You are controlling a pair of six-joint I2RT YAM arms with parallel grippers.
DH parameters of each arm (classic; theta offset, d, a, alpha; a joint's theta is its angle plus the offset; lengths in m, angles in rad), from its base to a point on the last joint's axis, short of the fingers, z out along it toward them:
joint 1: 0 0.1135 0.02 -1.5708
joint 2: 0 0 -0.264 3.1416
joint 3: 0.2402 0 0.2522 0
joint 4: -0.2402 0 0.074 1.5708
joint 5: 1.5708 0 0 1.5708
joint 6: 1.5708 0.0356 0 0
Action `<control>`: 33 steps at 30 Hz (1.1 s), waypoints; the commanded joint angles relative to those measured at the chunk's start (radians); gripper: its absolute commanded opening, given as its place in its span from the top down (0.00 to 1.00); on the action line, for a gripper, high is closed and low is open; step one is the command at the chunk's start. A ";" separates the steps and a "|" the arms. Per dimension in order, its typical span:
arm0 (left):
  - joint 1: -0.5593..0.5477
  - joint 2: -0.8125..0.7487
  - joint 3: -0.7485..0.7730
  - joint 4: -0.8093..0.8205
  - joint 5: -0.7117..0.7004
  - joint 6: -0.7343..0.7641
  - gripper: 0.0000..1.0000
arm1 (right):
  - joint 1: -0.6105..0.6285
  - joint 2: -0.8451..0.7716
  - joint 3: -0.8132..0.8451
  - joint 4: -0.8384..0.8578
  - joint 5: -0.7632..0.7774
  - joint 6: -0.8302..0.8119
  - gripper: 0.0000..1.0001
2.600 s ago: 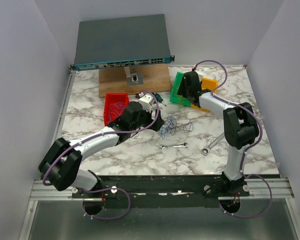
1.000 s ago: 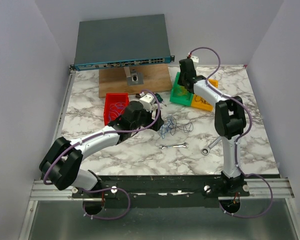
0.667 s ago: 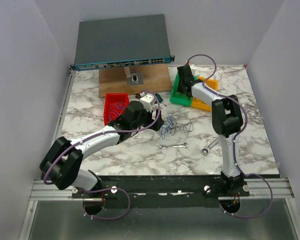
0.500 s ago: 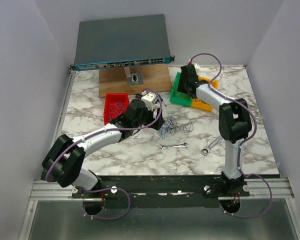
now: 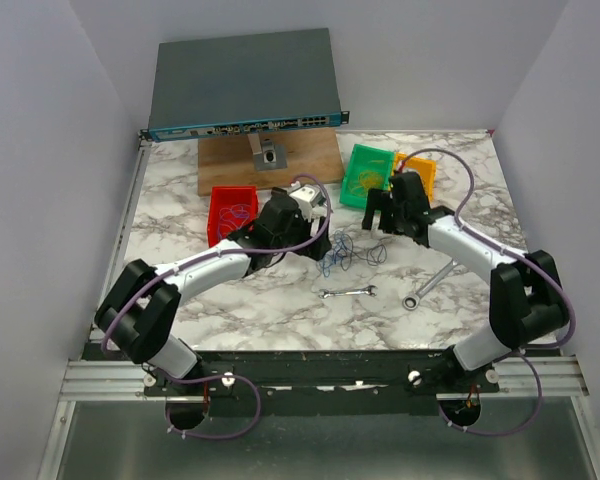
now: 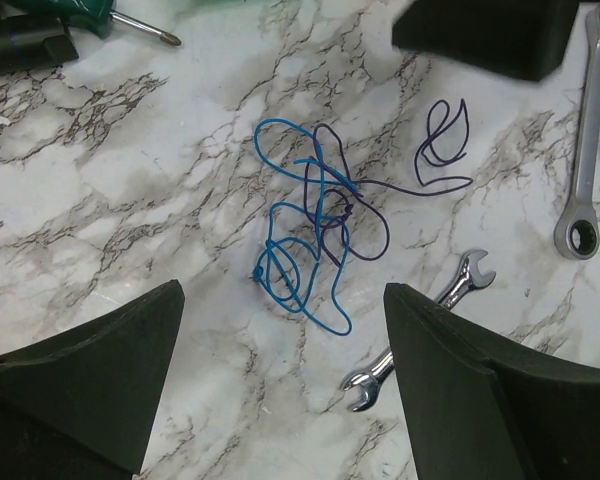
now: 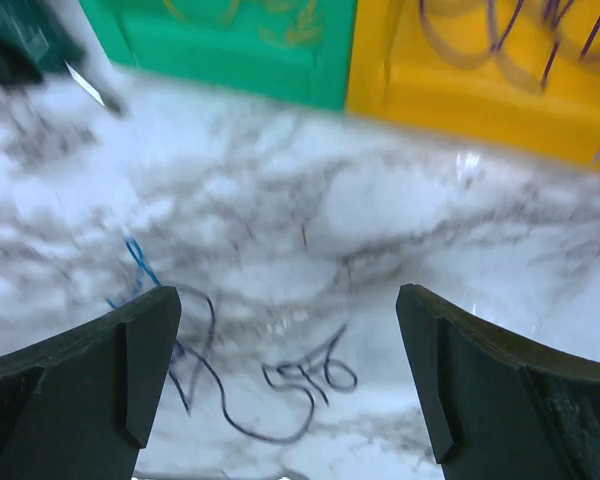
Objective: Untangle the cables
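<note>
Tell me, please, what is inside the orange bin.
The orange bin holds thin dark purple wire loops. The right wrist view is blurred and cuts off the bin's far part, so their number cannot be told.

A white counter (image 5: 280, 315) with grey marble lines sits between plain pale walls (image 5: 40, 150) on the left, right and far sides. The light is soft.

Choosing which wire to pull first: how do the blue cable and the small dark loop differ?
The blue cable is bright and long; the small dark loop is purple and short. The blue cable crosses a dark strand; the small dark loop is joined to that strand. Both rest on the table.
</note>
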 commanded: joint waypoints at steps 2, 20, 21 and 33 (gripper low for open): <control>-0.001 0.083 0.102 -0.118 0.026 0.021 0.17 | 0.006 -0.064 -0.199 0.071 -0.209 -0.019 0.00; 0.000 0.163 0.178 -0.203 0.029 0.019 0.19 | 0.124 0.048 -0.187 0.045 0.036 0.019 0.99; -0.001 0.162 0.175 -0.200 0.033 0.018 0.19 | 0.125 0.028 -0.195 0.047 0.041 0.025 0.99; -0.001 0.240 0.242 -0.264 0.092 0.013 0.19 | 0.124 -0.306 -0.172 -0.064 0.090 0.051 0.99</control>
